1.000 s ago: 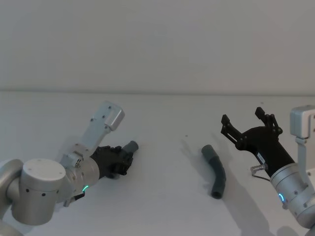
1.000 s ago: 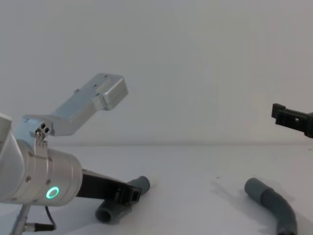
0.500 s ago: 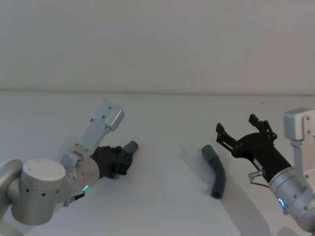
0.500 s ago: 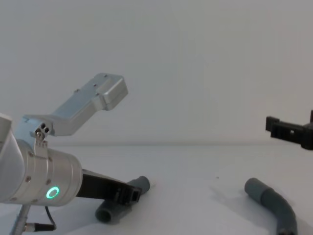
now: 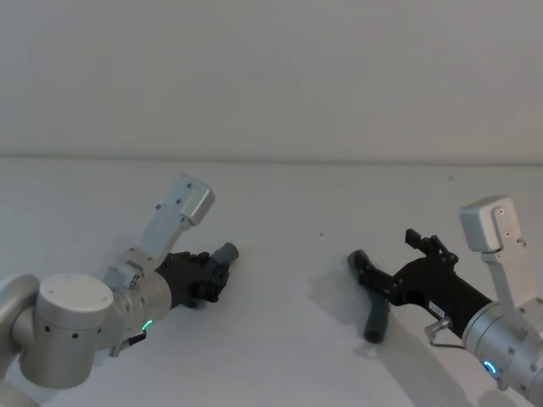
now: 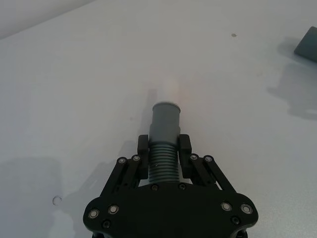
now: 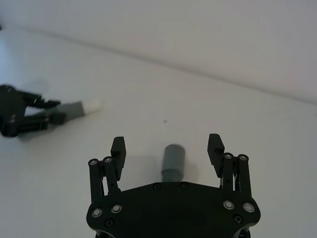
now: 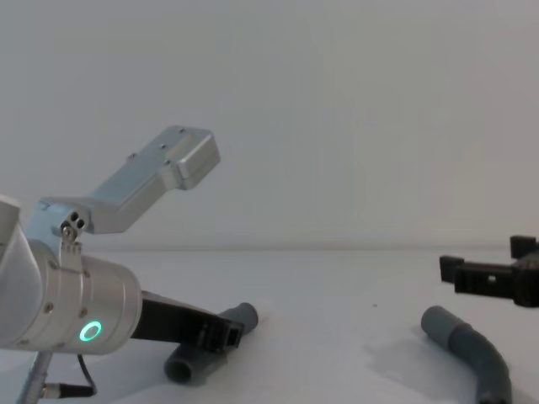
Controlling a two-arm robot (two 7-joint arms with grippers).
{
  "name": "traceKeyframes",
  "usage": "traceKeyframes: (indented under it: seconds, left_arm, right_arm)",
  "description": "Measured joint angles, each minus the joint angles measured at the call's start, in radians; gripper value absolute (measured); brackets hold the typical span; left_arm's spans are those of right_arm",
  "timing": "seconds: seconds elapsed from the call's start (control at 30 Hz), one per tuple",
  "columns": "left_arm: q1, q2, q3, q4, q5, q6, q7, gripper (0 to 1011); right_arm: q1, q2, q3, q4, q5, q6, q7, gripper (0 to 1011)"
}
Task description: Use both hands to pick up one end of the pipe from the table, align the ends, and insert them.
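Two dark grey ribbed pipe pieces lie on the white table (image 5: 280,365). My left gripper (image 5: 214,273) (image 6: 164,146) (image 8: 221,334) is shut on the left pipe piece (image 6: 164,130) (image 8: 195,365), whose smooth cuff (image 5: 226,253) sticks out past the fingers. The right pipe piece (image 5: 375,320) (image 8: 473,353) rests curved on the table. My right gripper (image 5: 386,250) (image 7: 167,145) (image 8: 487,263) hovers open just above its far cuff (image 7: 174,159), one finger on each side and neither touching it. The right wrist view also shows the left piece's grey cuff (image 7: 92,105) far off.
The tabletop runs back to a plain white wall (image 5: 271,76). A small dark speck (image 5: 321,235) lies on the table between the two pieces. The left arm's silver wrist link (image 8: 152,181) rises above the table on the left.
My right gripper has come down and leftward, from high to the right of the right pipe piece to straddling its far cuff. The left gripper and its piece have not moved.
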Motion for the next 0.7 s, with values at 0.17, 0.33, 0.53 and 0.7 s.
traceKeyframes:
  seconds: [0.17,0.33,0.53,0.7]
  left_arm:
    - [0.0,0.0,0.0,0.0,0.0,0.0,0.0,339]
    - [0.0,0.0,0.0,0.0,0.0,0.0,0.0,339]
    - [0.0,0.0,0.0,0.0,0.0,0.0,0.0,339]
    - [0.0,0.0,0.0,0.0,0.0,0.0,0.0,339]
  right_arm:
    - [0.01,0.018,-0.005,-0.006,0.011,0.049,0.029,1000]
    - [0.022,0.029,-0.009,-0.011,0.024,0.105,0.045,1001]
    - [0.032,0.024,-0.011,-0.015,0.03,0.155,0.038,1000]
    - [0.038,0.002,-0.01,-0.019,0.032,0.211,0.006,1001]
